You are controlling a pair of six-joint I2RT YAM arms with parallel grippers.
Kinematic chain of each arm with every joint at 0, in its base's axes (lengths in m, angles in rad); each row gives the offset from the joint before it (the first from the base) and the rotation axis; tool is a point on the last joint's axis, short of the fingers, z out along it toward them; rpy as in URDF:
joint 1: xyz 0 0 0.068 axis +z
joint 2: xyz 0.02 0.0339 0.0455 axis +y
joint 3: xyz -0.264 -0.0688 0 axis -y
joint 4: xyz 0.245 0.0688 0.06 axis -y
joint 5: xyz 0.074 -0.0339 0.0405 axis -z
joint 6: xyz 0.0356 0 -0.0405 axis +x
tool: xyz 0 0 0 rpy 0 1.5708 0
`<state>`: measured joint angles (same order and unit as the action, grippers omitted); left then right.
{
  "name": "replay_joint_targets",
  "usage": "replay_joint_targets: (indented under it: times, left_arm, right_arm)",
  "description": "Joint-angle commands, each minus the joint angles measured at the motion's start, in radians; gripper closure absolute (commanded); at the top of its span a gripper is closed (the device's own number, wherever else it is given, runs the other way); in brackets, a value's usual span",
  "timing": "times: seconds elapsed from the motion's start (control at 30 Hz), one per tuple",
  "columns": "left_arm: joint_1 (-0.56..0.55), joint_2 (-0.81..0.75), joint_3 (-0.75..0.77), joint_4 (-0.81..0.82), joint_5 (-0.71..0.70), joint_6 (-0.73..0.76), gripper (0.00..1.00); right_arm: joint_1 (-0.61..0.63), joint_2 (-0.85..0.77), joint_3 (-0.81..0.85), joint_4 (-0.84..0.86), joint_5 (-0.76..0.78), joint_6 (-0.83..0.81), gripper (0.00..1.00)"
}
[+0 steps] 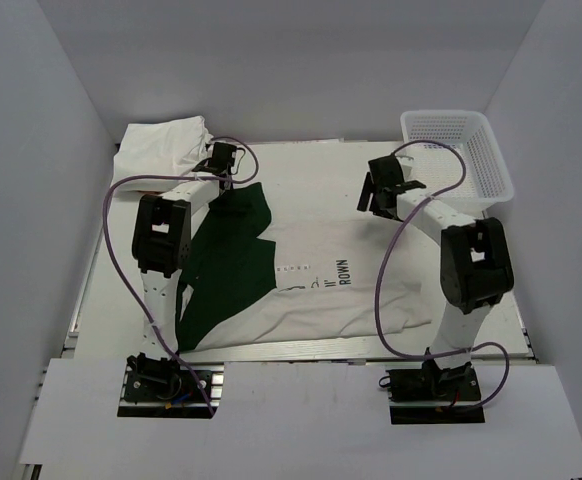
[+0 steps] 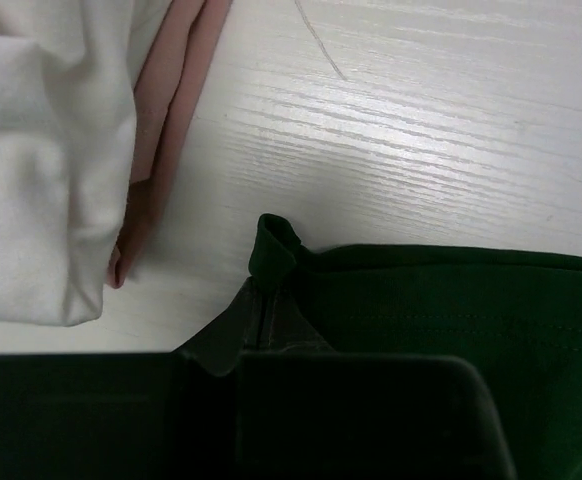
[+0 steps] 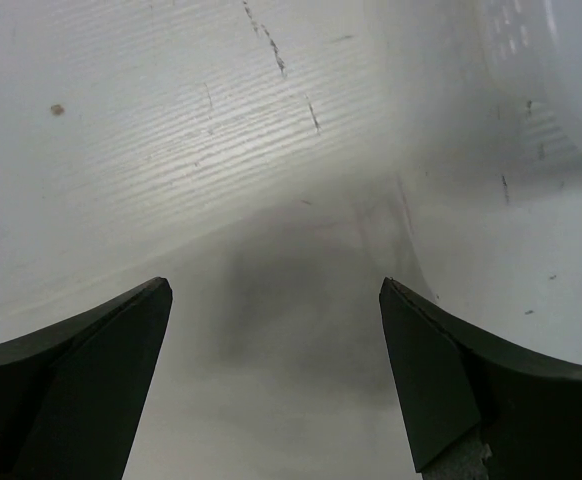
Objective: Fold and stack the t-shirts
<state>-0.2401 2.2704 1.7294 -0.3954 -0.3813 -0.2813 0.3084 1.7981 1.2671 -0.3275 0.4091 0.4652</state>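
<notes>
A cream-white t-shirt (image 1: 341, 290) with dark green sleeves (image 1: 226, 250) and black lettering lies spread on the table's middle. My left gripper (image 1: 221, 160) is at the far end of the green sleeve. In the left wrist view my left gripper (image 2: 261, 340) is shut on a bunched edge of the green cloth (image 2: 421, 300). A pile of white t-shirts (image 1: 161, 145) lies at the back left. It shows beside the gripper (image 2: 41, 160), with an orange-pink t-shirt (image 2: 171, 110) under it. My right gripper (image 1: 381, 185) is open and empty above the shirt's far right edge; in its own view my right gripper (image 3: 276, 300) is over pale, blurred surface.
A white plastic lattice basket (image 1: 456, 150) stands at the back right, close to my right gripper, and blurs into the right wrist view (image 3: 551, 60). White walls enclose the table (image 1: 311, 165) on three sides. Purple cables loop over both arms.
</notes>
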Motion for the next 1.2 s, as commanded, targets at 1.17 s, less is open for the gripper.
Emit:
replay_joint_targets:
  times: [1.17]
  left_arm:
    - [0.015,-0.236,-0.165,0.193,0.144,0.030,1.00]
  right_arm:
    - [-0.031,0.274,0.115,-0.013,0.169,0.168,0.20]
